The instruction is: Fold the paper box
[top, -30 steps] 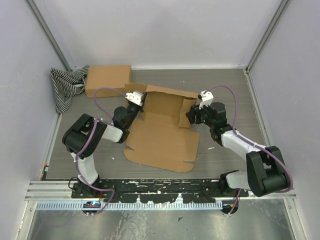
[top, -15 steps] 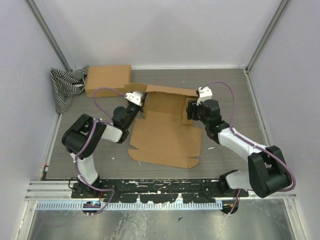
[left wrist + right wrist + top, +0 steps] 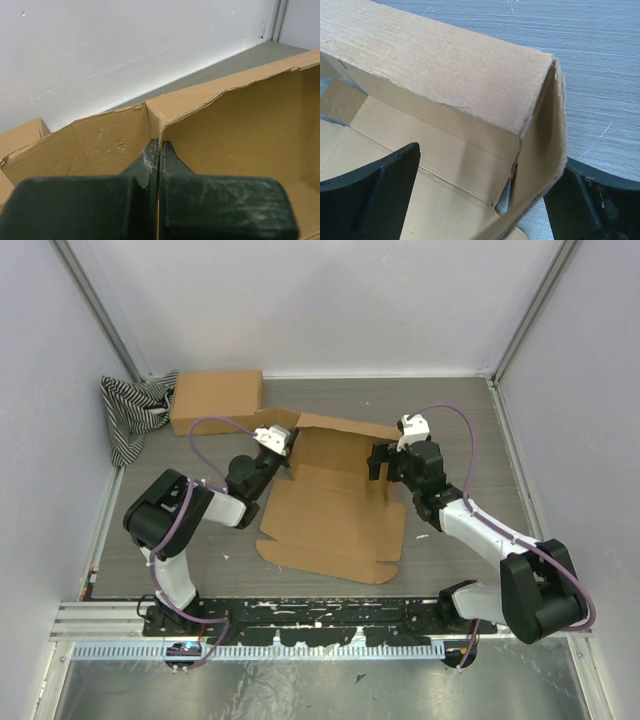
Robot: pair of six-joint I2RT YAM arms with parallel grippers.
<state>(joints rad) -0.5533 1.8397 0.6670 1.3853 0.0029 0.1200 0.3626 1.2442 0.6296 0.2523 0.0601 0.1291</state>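
Observation:
The brown paper box lies half folded in mid-table, its back wall and side flaps raised and its big front panel flat. My left gripper is shut on the box's left corner wall; in the left wrist view the fingertips pinch the thin cardboard edge below the corner. My right gripper stands wide open at the box's right end. In the right wrist view its fingers straddle the upright right side flap without touching it.
A second, closed cardboard box sits at the back left beside a striped cloth. White walls enclose the table on three sides. Grey tabletop shows to the right of the box.
My right gripper has opened and let go of the right side flap, which stays upright. The box's flat panel shifted slightly to the right. The left gripper kept its hold.

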